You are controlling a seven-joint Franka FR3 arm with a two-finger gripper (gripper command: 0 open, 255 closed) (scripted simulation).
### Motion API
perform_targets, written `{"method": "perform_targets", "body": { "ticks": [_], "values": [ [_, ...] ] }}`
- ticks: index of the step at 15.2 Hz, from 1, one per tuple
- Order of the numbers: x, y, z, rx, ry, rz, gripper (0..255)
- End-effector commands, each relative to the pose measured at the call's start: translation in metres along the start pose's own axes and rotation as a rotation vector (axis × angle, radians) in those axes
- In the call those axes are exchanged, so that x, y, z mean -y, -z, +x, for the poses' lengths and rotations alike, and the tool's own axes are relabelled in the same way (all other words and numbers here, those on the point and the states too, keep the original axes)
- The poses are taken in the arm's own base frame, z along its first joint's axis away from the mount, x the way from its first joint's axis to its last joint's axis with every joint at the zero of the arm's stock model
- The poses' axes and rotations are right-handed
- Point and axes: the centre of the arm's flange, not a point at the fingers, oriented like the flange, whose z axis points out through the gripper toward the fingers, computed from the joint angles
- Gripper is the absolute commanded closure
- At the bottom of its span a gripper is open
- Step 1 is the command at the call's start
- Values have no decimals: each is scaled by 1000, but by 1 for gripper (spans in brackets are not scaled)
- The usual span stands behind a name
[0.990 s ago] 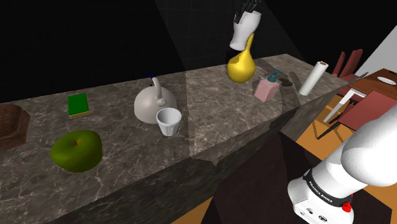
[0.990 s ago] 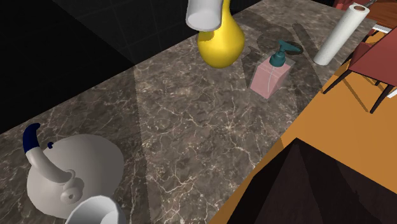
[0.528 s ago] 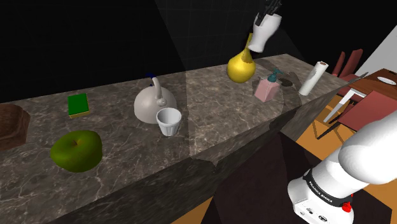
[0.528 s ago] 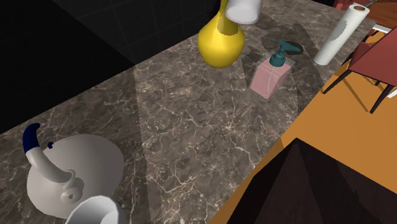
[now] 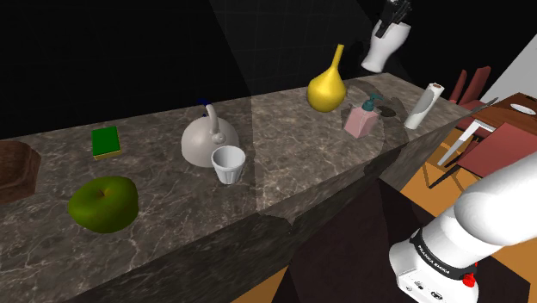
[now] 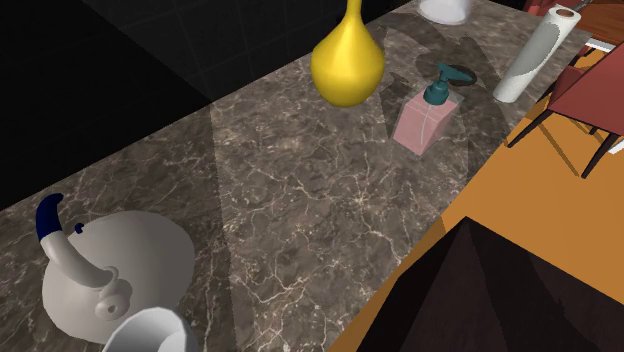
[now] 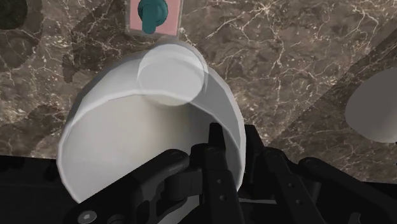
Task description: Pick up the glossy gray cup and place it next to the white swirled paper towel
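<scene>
Cup (image 5: 380, 52), rim pinched by the gripper (image 5: 395, 12), hangs above-left of the paper towel roll (image 5: 421, 105) at shoulder view's upper right.

Overall: dim in all 3 views; the counter (image 5: 284, 163) reads dark grey-brown against a black area (image 5: 129, 52)
Brightest parts: the orange floor (image 6: 520, 190) and the white arm (image 5: 495, 211) at the shoulder view's lower right
Light band: 1 paler wedge crosses the counter from the kettle (image 5: 206, 138) toward the yellow vase (image 5: 325, 89)
Shadows: soft dark patches lie around the soap dispenser (image 6: 424, 120); grey shade falls across the paper towel (image 6: 525, 65)
Glare: a mild sheen on the vase's belly
Wrist view: the cup (image 7: 140, 140) is unevenly lit inside, darker toward the fingers, its bottom a lighter disc
</scene>
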Motion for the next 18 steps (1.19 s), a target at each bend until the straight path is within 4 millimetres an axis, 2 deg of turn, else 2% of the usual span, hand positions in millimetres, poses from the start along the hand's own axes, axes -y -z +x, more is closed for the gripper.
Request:
{"method": "perform_targets", "body": {
  "ticks": [1, 18],
  "values": [
    [-24, 7, -12, 0, 2, 0, 255],
    [-215, 49, -123, 0, 2, 0, 255]
  ]
}}
